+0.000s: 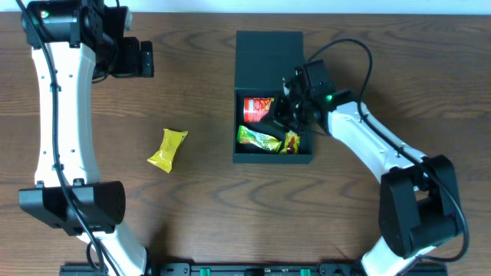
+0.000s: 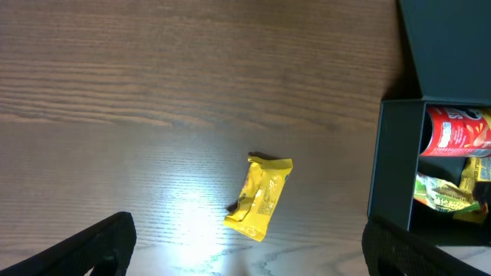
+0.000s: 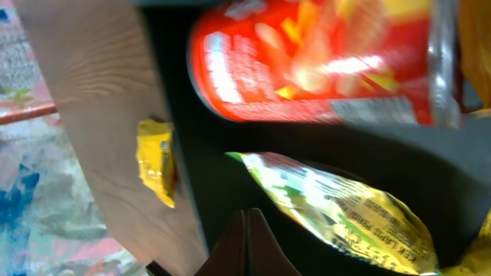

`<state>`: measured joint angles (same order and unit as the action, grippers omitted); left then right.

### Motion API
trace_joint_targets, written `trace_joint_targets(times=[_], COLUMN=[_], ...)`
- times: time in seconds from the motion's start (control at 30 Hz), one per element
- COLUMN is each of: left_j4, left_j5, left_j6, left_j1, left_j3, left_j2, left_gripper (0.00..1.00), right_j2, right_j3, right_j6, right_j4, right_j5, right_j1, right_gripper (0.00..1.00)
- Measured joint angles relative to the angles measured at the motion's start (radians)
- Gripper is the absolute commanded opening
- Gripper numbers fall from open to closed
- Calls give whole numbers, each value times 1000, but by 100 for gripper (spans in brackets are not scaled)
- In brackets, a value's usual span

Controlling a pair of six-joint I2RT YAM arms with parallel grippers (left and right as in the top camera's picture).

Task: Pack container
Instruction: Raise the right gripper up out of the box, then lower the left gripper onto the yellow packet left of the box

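Observation:
The dark teal container (image 1: 272, 159) sits at the table's middle with its flap lid open toward the far side. Inside lie a red can (image 1: 257, 107), a green-yellow snack packet (image 1: 259, 138) and a yellow packet (image 1: 292, 142). My right gripper (image 1: 286, 109) is shut and empty, low inside the container over the can and green packet. In the right wrist view its fingertips (image 3: 247, 244) meet beside the green packet (image 3: 337, 207), below the can (image 3: 307, 61). A yellow packet (image 1: 167, 149) lies on the table left of the container. My left gripper (image 1: 143, 58) is open, high at the far left.
The left wrist view shows the yellow packet (image 2: 261, 198) on bare wood between my open fingers (image 2: 253, 261), with the container's wall (image 2: 395, 161) at the right. The right wrist view shows the same packet (image 3: 156, 161) beyond the container's wall (image 3: 184, 153).

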<state>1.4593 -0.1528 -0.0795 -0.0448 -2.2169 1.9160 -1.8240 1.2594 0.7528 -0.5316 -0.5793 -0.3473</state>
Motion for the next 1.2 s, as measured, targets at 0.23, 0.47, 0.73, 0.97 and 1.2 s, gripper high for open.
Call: trace_joint_targets(times=[0.23, 0.47, 0.73, 0.97, 1.2], left_j4=[56, 151, 151, 151, -142], left_j5=[-1, -58, -3, 76, 146], left_j6=[-26, -257, -254, -205, -127], left_j1=[0, 3, 4, 1, -43], left_j3=[0, 2, 19, 140, 782], left_j2=[0, 0, -66, -463, -818], left_gripper=[96, 96, 96, 96, 96], right_j2=[0, 10, 117, 129, 129], right_j3=[344, 612, 713, 718, 718], right_j6=[-191, -319, -353, -360, -364], right_j4=[-424, -659, -686, -776, -777], right_j5=[242, 531, 611, 702, 761], right_j1=[-27, -8, 124, 142, 142], right_gripper=[81, 99, 99, 99, 99])
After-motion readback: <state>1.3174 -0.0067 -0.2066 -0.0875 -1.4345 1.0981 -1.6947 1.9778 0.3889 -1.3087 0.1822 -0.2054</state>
